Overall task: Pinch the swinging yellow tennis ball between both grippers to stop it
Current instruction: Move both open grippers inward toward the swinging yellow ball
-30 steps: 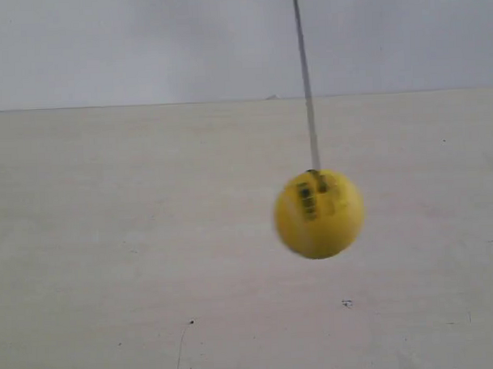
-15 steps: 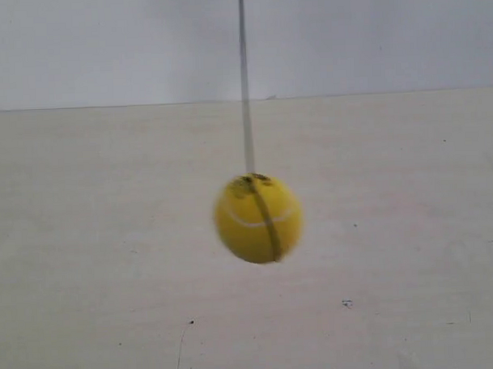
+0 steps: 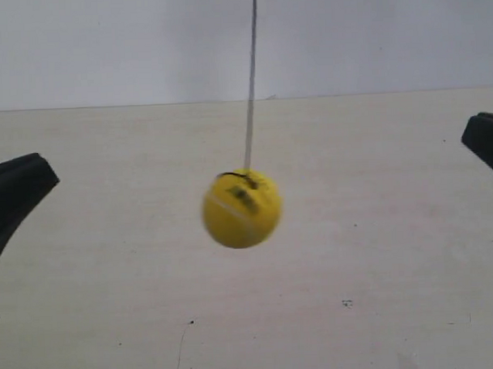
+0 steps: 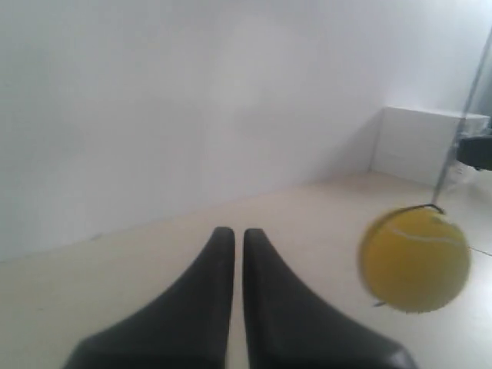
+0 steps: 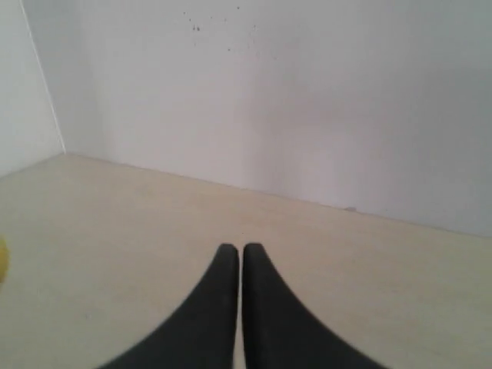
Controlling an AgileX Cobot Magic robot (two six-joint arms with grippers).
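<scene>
The yellow tennis ball (image 3: 241,209) hangs on its thin string (image 3: 250,87) above the pale table, blurred by motion, in the middle of the exterior view. A black gripper (image 3: 20,188) pokes in at that view's left edge and another black gripper (image 3: 486,140) at its right edge, both well apart from the ball. In the left wrist view my left gripper (image 4: 239,231) is shut and empty, with the ball (image 4: 415,261) off to one side ahead of it. My right gripper (image 5: 235,247) is shut and empty; only a yellow sliver of the ball (image 5: 2,261) shows at the frame edge.
A pale wooden tabletop (image 3: 113,302) runs back to a white wall (image 3: 104,44). A white box (image 4: 430,142) stands by the wall in the left wrist view, with a dark shape (image 4: 478,150) in front of it.
The ball has swung from the right of the exterior view toward the left of centre. Both black grippers have come into that view at its two side edges.
</scene>
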